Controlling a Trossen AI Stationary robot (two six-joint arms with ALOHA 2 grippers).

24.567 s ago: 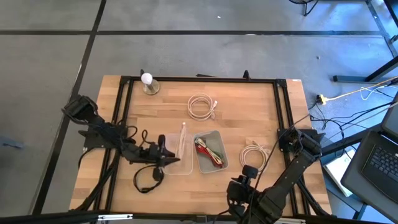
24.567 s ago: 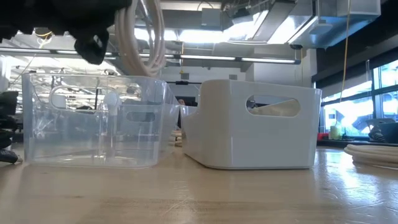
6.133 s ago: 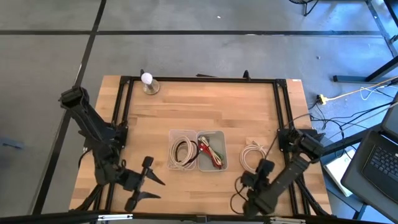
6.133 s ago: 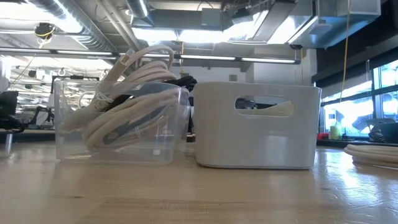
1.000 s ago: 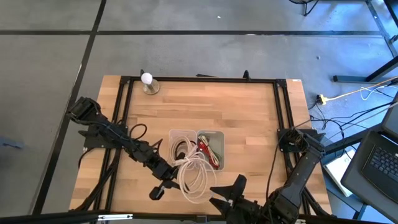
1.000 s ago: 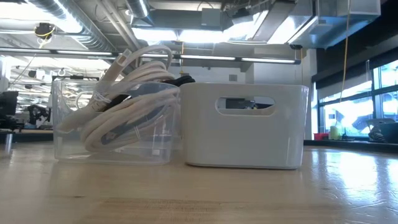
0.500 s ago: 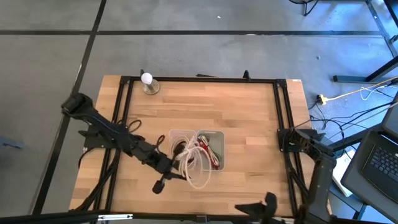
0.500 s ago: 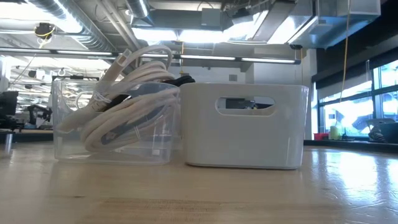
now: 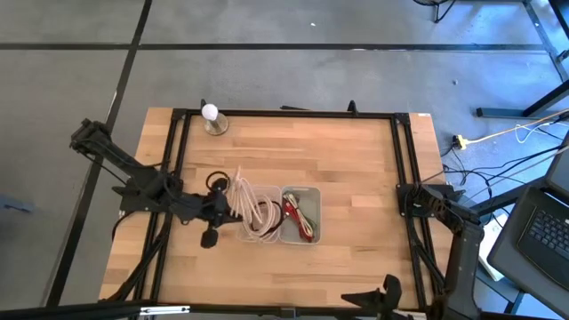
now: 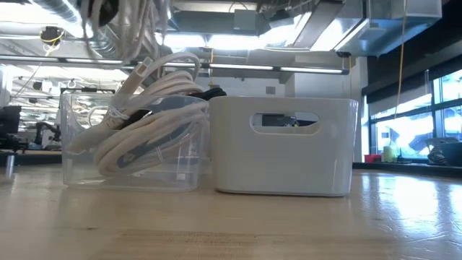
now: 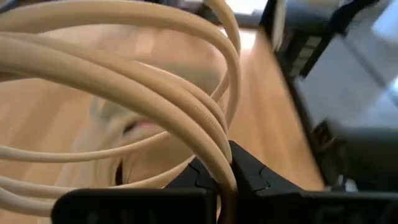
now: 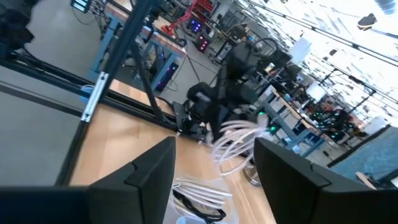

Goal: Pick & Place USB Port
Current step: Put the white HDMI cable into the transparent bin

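The left gripper (image 9: 222, 206) is pinching tight a coiled, braided white USB cable (image 9: 252, 209), hanging above the clear plastic bin (image 10: 133, 144) near table centre. The right gripper (image 9: 384, 289) is waiting w/ fingers wide apart, empty, at the table's (image 9: 356, 160) front edge.

You get bright, even overhead light. Glare streaks the table (image 10: 404, 195) right of the white bin (image 10: 285, 146); the raised cable (image 11: 124, 93) blurs.

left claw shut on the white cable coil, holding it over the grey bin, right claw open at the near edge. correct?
Not quite. The high view shows the left claw holding the white cable coil over the clear bin, not the grey bin. The rest stands: shut on the coil, right claw open at the near edge.
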